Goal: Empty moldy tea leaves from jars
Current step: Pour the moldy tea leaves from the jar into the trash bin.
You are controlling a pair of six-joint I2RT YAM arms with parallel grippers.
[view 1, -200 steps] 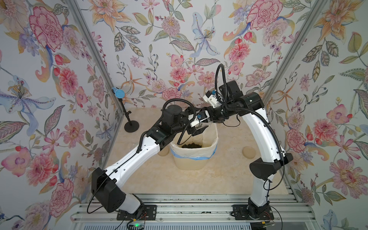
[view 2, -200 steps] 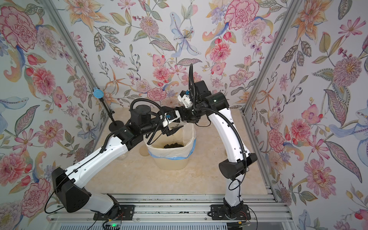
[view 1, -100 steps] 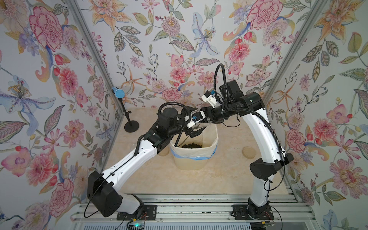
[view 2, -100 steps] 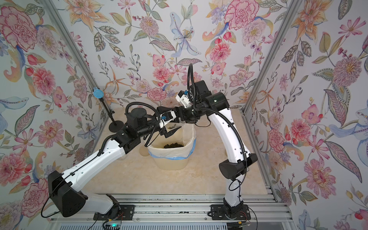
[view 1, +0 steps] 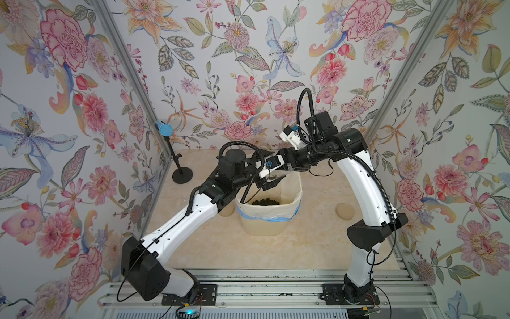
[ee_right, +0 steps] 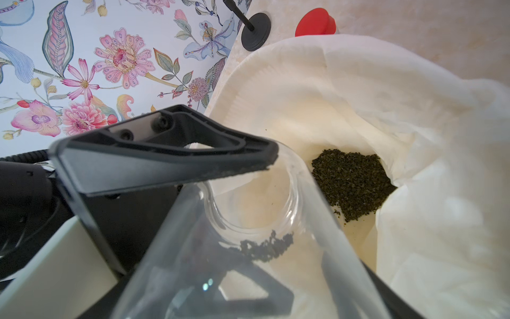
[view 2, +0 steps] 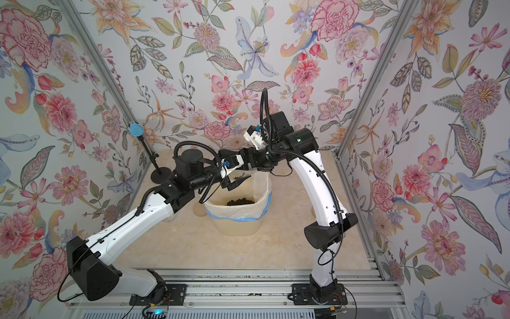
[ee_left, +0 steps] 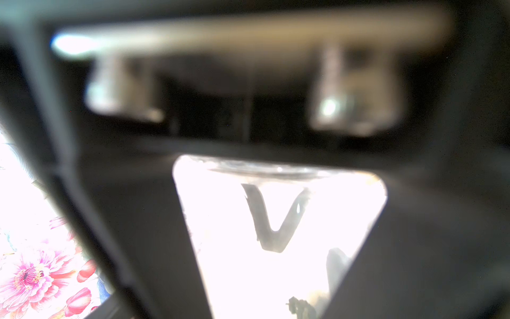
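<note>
Cream bin (view 1: 265, 229) with a white liner (view 1: 297, 197) edged in blue, mid-table in both top views; we see a dark heap of tea leaves (view 1: 265, 202) at its bottom. Both arms meet above its far rim. The right gripper (view 1: 282, 170) clasps a clear jar (view 1: 277, 176), tipped with its mouth toward the liner. The left gripper (view 1: 268, 184) holds the jar too, over the bin's opening. One round beige lid (view 1: 345, 211) lies on the table right of the bin, well apart from it. A second lid (view 2: 199, 211) lies just beside the bin's left wall, partly hidden by the left arm. A black stand (view 1: 182, 175) sits at the far left corner.

Left wrist view, heavily blurred. We make out dark gripper parts framing a bright patch crossed by what seems to be a curved glass edge (ee_left: 276, 169). The left gripper is spread around the jar.

Right wrist view. The jar lies lengthwise between the two black fingers (ee_right: 165, 157), one pressed on its upper wall, the other visible through the glass, so the grasp is on the jar. We note that the jar is nearly empty: a thin line of tea leaves (ee_right: 265, 245) clings inside its mouth. Beyond the mouth the main heap (ee_right: 350, 182) rests in a fold of the liner. A red cap (ee_right: 316, 22) shows past the bin's rim, near the stand's round base.
</note>
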